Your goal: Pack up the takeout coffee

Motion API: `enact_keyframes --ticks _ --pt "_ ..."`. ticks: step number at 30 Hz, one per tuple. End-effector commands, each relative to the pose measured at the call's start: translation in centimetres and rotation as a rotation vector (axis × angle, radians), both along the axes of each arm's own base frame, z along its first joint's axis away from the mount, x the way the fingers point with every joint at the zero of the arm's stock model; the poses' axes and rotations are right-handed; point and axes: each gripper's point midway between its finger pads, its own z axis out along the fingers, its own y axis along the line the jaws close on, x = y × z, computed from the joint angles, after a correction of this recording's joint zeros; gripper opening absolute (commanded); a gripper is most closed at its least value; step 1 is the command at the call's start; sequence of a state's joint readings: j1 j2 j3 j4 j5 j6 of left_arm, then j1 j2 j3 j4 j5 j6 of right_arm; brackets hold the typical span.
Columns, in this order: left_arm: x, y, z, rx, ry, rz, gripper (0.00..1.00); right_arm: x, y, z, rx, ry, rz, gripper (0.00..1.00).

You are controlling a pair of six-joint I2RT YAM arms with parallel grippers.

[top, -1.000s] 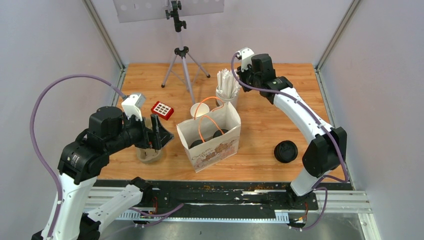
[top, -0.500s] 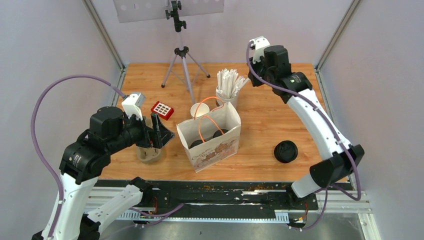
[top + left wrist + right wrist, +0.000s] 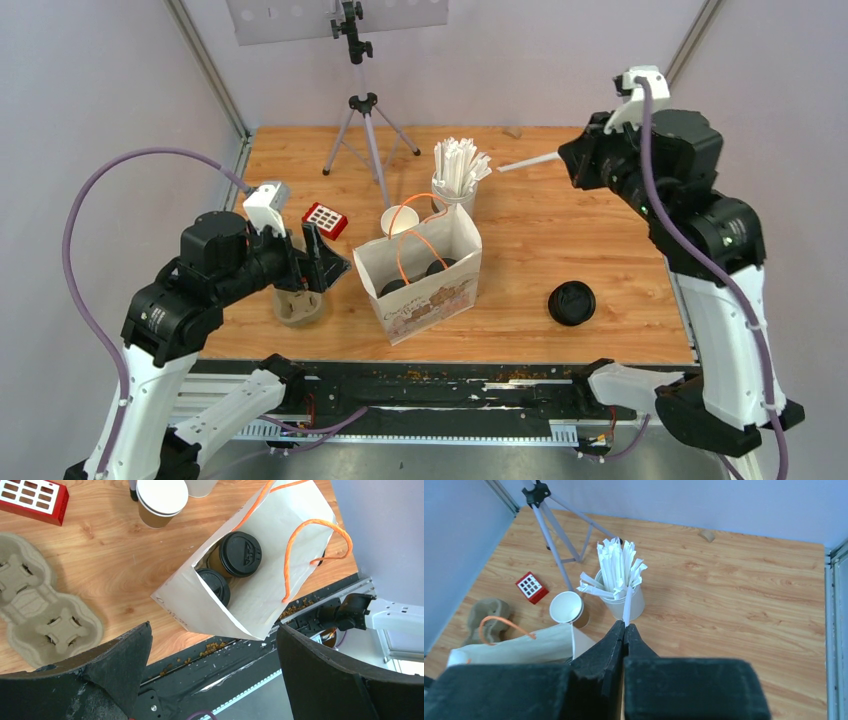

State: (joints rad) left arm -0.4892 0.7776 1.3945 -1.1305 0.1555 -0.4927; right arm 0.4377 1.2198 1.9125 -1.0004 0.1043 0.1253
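Two lidded coffee cups stand inside the open white paper bag with orange handles; in the top view their black lids show in the bag's mouth. A brown cup with no lid stands behind the bag. My left gripper is open and empty, hovering left of the bag; in its wrist view the jaws stand wide apart. My right gripper is raised at the far right, shut on a paper-wrapped straw, which also shows in its wrist view.
A white cup of wrapped straws stands behind the bag. A pile of black lids lies right of the bag. A cardboard cup carrier sits under my left gripper, with a red block and a tripod behind it.
My right arm has risen and swung from over the straw cup to the far right, pulling one straw out. The left arm has barely moved.
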Motion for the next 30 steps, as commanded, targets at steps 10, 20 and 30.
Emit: enact_keyframes --ticks 10,20,30 --pt "0.9 -0.4 0.5 -0.015 -0.029 0.007 1.0 -10.8 0.7 3.2 0.26 0.079 0.188 0.0" --pt "1.1 -0.6 0.4 -0.038 -0.024 0.017 1.0 -11.5 4.2 1.7 0.433 0.185 0.313 0.0" --pt "1.1 -0.3 0.5 -0.024 -0.037 0.027 1.0 -8.0 7.4 -1.0 0.496 0.223 0.377 0.0"
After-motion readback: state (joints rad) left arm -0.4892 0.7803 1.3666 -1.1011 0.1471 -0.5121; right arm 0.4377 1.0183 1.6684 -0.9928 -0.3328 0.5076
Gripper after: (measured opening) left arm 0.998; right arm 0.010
